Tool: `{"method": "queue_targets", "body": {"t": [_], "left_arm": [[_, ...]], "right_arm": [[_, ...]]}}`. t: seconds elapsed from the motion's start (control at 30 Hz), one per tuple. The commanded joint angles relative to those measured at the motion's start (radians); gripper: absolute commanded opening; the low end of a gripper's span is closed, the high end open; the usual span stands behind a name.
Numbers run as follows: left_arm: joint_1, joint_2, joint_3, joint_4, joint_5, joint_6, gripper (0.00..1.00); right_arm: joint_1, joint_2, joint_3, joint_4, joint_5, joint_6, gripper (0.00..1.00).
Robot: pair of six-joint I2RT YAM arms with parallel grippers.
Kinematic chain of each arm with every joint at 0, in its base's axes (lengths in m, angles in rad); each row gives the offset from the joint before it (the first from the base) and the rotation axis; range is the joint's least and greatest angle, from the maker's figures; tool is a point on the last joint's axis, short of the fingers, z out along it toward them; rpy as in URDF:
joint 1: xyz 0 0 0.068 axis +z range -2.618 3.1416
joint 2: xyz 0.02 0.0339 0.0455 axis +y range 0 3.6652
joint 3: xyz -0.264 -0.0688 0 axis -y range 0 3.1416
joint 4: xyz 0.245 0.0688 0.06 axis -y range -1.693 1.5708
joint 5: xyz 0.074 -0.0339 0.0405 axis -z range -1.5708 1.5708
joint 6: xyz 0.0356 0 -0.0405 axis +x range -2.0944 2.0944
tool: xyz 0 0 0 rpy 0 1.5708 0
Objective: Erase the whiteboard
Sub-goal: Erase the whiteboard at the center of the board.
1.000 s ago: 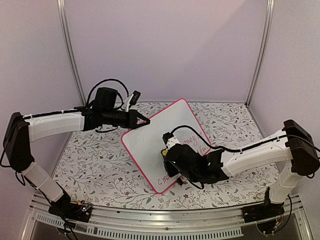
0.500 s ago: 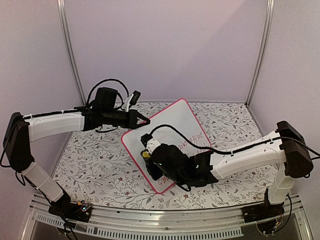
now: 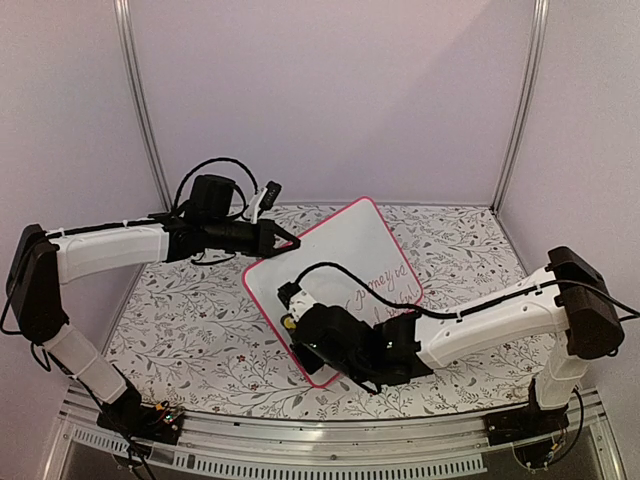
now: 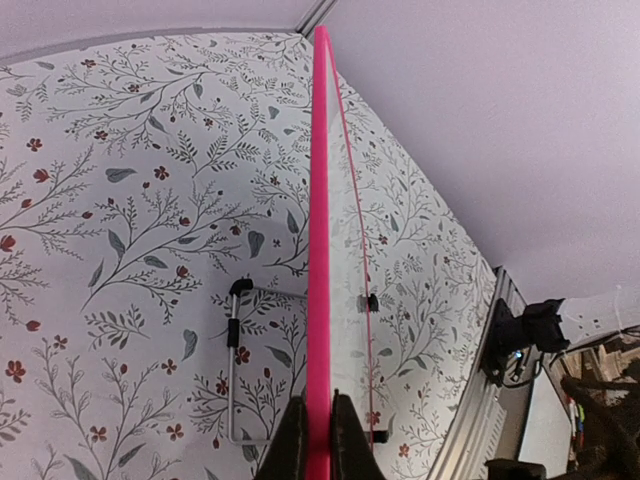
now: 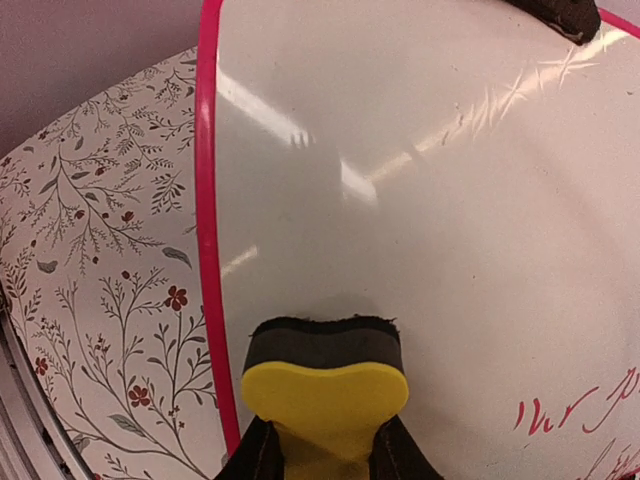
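While bracing the whiteboard (image 3: 345, 245) tilted over the floral table (image 3: 180, 320) with the left gripper (image 4: 318, 440) clamped shut on its pink frame (image 4: 320, 200), presses the yellow eraser (image 5: 325, 385), squeezed in the right gripper (image 5: 325, 455), against the lower-left face, short of the red writing (image 5: 580, 410).

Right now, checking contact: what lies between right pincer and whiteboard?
A yellow block eraser, gripped by the right pincer, dark pad facing the pink-framed whiteboard; right wrist view.
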Motion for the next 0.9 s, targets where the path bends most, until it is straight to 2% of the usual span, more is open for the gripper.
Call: {"method": "queue_targets", "body": {"t": [0.0,0.27,0.53,0.87], "left_arm": [[-0.009,0.051,-0.022,-0.071,-0.056,0.076,0.00],[-0.009,0.053,-0.022,-0.070,-0.056,0.075,0.00],[-0.010,0.048,-0.022,-0.071,-0.057,0.077,0.00],[-0.009,0.043,-0.022,-0.071,-0.058,0.076,0.00]], "right_arm": [[0.006,0.014,-0.067,-0.109,0.024,0.058,0.25],[-0.019,-0.053,-0.124,-0.104,0.067,0.081,0.26],[-0.154,-0.130,-0.129,-0.035,0.067,0.056,0.26],[-0.193,-0.083,-0.055,-0.025,0.067,-0.007,0.26]]}}
